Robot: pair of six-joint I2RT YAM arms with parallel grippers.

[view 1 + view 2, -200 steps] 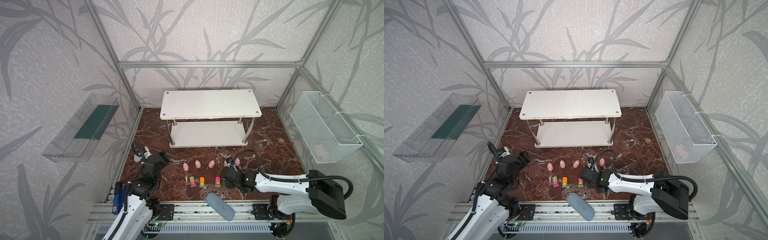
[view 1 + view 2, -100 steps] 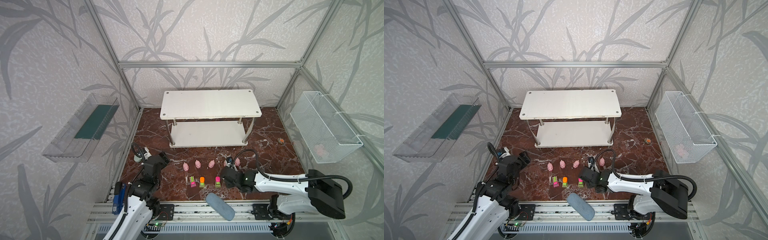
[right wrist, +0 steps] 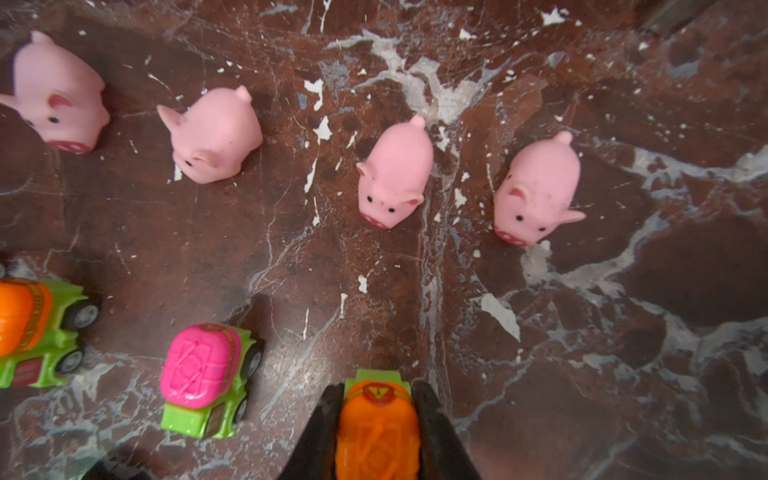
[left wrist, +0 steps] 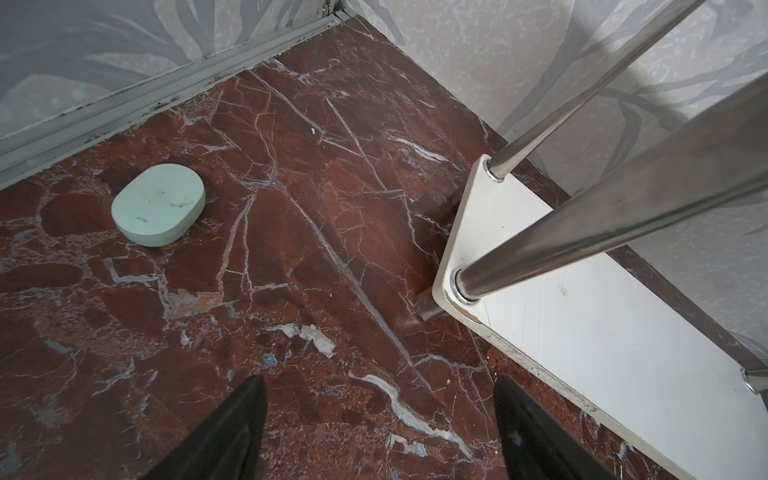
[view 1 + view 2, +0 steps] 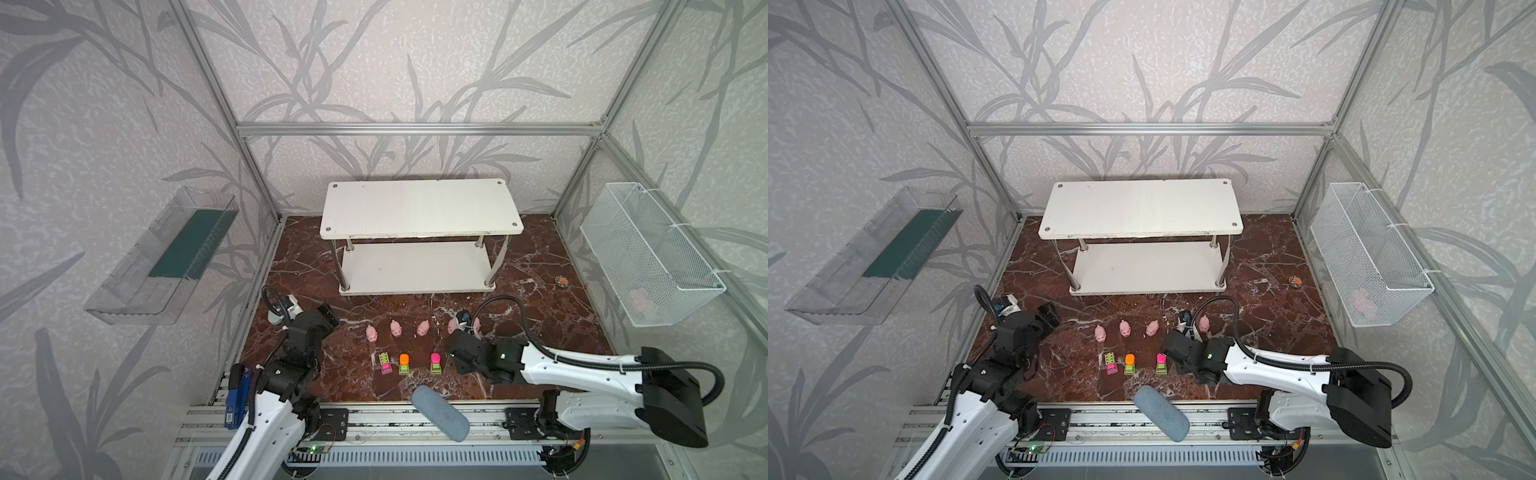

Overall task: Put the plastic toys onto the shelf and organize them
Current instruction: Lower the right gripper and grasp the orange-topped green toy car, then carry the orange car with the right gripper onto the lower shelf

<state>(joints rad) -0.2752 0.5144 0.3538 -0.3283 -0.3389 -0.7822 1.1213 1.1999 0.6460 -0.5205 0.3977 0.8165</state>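
Gripped truck [image 3: 376, 432]: orange top blurred, rear cut off by the picture's edge. In both top views it is hidden under the right gripper [image 3: 376, 390]. Second orange truck [image 3: 29, 328]: cut off by the edge too. Two pigs [image 5: 452, 325], [image 5: 476, 324]: partly behind the right wrist. Pink thing [image 5: 642, 298] in the wire basket [image 5: 615, 232]: too blurred to tell.

— We see pink pigs [image 3: 395, 174] with darker snouts, a neon green pink-topped truck [image 3: 203, 382] and an orange-topped truck [image 3: 376, 432], green too.
— We also see a red-brown tabletop [image 3: 582, 332] veined white like marble, a white shelf [image 5: 419, 208] with chrome posts, a blue-grey pad [image 5: 440, 415], a pale-green oval [image 4: 160, 210] and grey leaf-patterned walls [image 5: 374, 62].
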